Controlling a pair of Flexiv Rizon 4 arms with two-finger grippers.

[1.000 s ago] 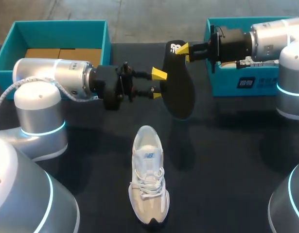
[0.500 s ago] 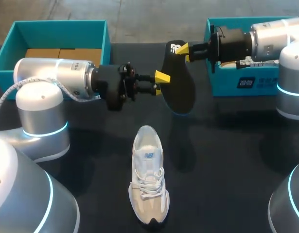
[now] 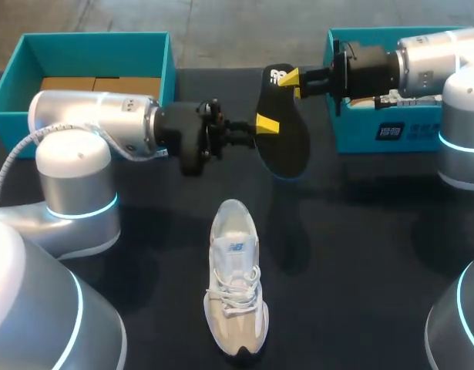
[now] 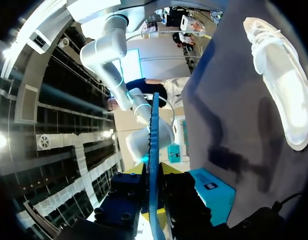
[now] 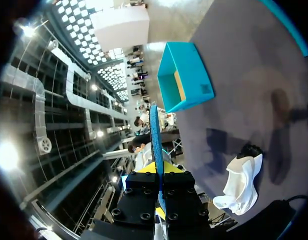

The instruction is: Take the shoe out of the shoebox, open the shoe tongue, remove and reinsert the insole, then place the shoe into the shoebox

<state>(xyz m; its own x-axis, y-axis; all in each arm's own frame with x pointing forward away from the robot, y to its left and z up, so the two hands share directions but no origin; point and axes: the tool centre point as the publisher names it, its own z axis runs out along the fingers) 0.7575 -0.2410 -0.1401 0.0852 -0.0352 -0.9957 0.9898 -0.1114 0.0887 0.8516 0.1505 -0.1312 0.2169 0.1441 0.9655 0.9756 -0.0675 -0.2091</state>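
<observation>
Above the table [image 3: 360, 254], not touching it, we held the insole [image 3: 289, 150] with both arms. Our right gripper [image 3: 290, 77] pinched its far end, the heel end with the white mark. Our left gripper [image 3: 266, 123] was closed on its left edge, near the middle, with the fingers narrow. In both wrist views the insole stood edge-on between the yellow tips, so each pair of fingers pressed it from two sides.

The shoe [image 3: 237, 277] lay flat on the table, nearer to us than the insole and a little to the left, apart from both grippers. Its long axis ran away from us, almost parallel to the insole. Its opening was at the far end and its toe pointed to us. The free toe end of the insole therefore hung near the shoe's opening. We judged that the insole must go down and toward us, toe first, into this opening. The left gripper was the nearer one to the shoe.
</observation>
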